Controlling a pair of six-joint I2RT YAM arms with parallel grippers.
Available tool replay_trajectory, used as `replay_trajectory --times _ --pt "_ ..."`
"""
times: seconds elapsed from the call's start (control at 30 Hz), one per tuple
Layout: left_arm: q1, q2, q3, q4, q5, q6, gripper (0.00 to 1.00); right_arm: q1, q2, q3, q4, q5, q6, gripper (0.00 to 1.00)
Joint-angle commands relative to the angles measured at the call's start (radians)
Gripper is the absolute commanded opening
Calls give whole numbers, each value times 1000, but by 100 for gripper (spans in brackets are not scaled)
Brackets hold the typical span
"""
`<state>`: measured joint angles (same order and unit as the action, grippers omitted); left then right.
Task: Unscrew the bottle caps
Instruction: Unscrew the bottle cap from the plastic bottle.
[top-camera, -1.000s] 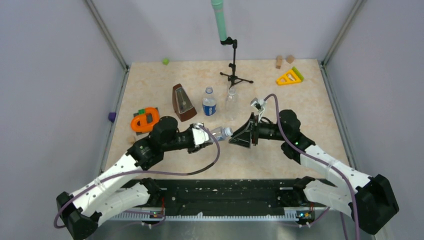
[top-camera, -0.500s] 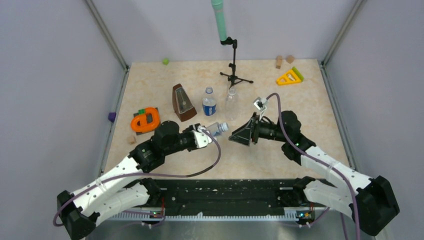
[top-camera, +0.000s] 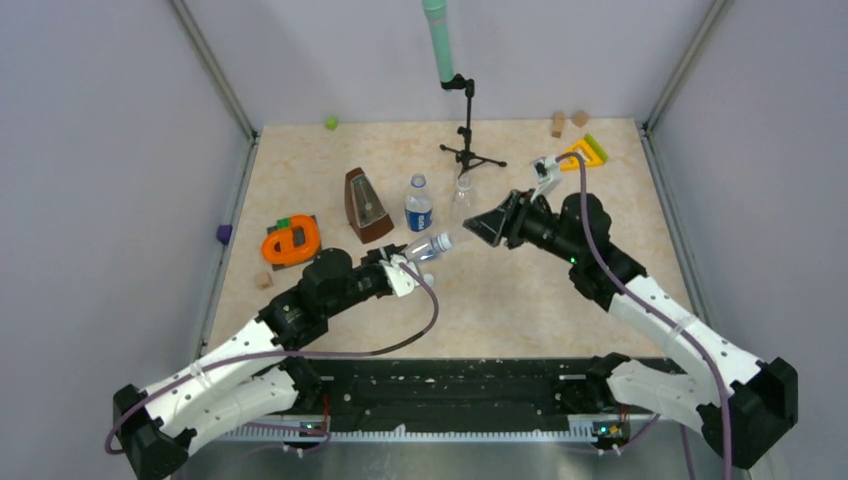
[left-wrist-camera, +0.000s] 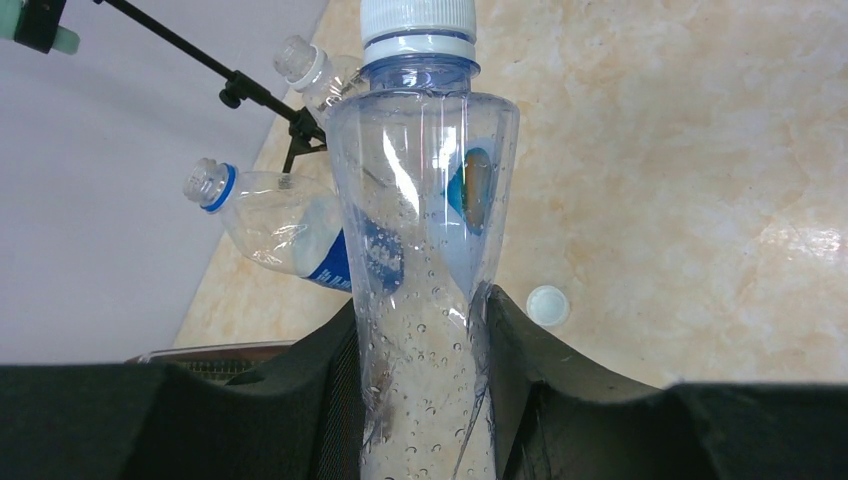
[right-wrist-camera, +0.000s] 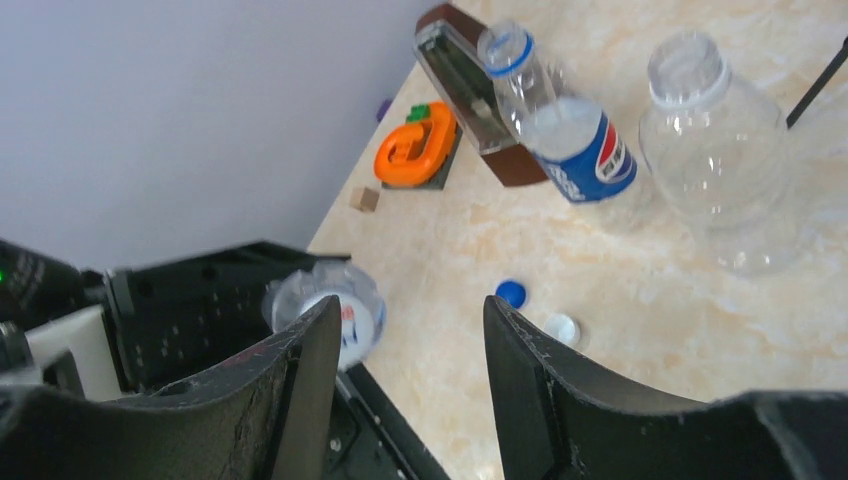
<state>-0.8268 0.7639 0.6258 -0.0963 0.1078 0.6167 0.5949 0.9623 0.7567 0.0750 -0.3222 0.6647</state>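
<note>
Held tilted above the table (top-camera: 620, 200) near its middle: bluish bottle (left-wrist-camera: 425, 250), white cap (left-wrist-camera: 418, 18) on its neck. Clamped about the body by the left gripper (left-wrist-camera: 422, 330). Near that cap, the right gripper (right-wrist-camera: 410, 310), fingers spread wide on nothing. Loose on the tabletop: blue cap (right-wrist-camera: 511, 292) and second white cap (right-wrist-camera: 562, 327) (close together, not touching). Upright behind, necks open: labelled bottle (top-camera: 418, 210) and clear bottle (top-camera: 461, 203), right of a metronome (top-camera: 367, 205).
</note>
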Motion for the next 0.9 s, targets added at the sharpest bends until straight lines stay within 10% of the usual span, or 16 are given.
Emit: replay_trajectory --times 0.0,0.57,0.87 --pt "-12 4 44 51 2 27 0 -18 91 180 -100 58 28 54" --pt "-137 -141 -103 104 -240 105 0 -76 -105 -71 162 -68 355 54" --pt "-214 21 -141 290 -362 258 0 -75 -84 -142 197 -134 387 53"
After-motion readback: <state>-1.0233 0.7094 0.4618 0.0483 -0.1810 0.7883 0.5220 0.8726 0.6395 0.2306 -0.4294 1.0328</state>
